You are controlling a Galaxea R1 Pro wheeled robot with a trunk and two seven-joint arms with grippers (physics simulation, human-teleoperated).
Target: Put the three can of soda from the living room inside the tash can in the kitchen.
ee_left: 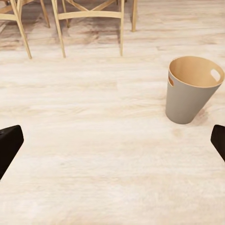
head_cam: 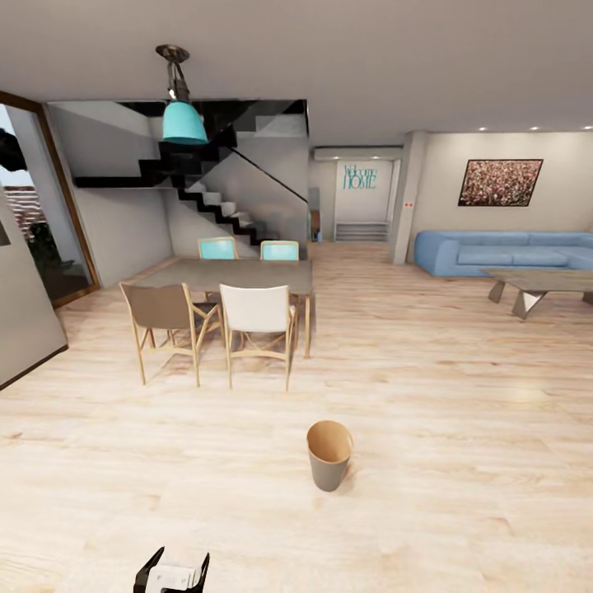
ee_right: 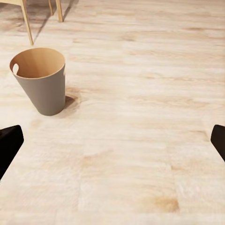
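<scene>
The tash can (head_cam: 329, 466) stands upright on the light wood floor, grey outside and tan inside, and nothing shows inside it. It also appears in the left wrist view (ee_left: 190, 93) and the right wrist view (ee_right: 43, 89), a short way ahead of both grippers. My left gripper (head_cam: 175, 570) pokes in at the bottom edge of the head view, open. In the wrist views, the left gripper (ee_left: 115, 140) and the right gripper (ee_right: 115, 140) have their dark fingertips far apart with only floor between them. The cans of soda are out of view.
A dining table (head_cam: 239, 276) with several chairs (head_cam: 257, 317) stands beyond the bin to the left. A blue sofa (head_cam: 494, 251) and a low coffee table (head_cam: 539, 284) sit far right. Stairs (head_cam: 214, 202) rise at the back; a grey wall panel (head_cam: 25, 305) juts in at left.
</scene>
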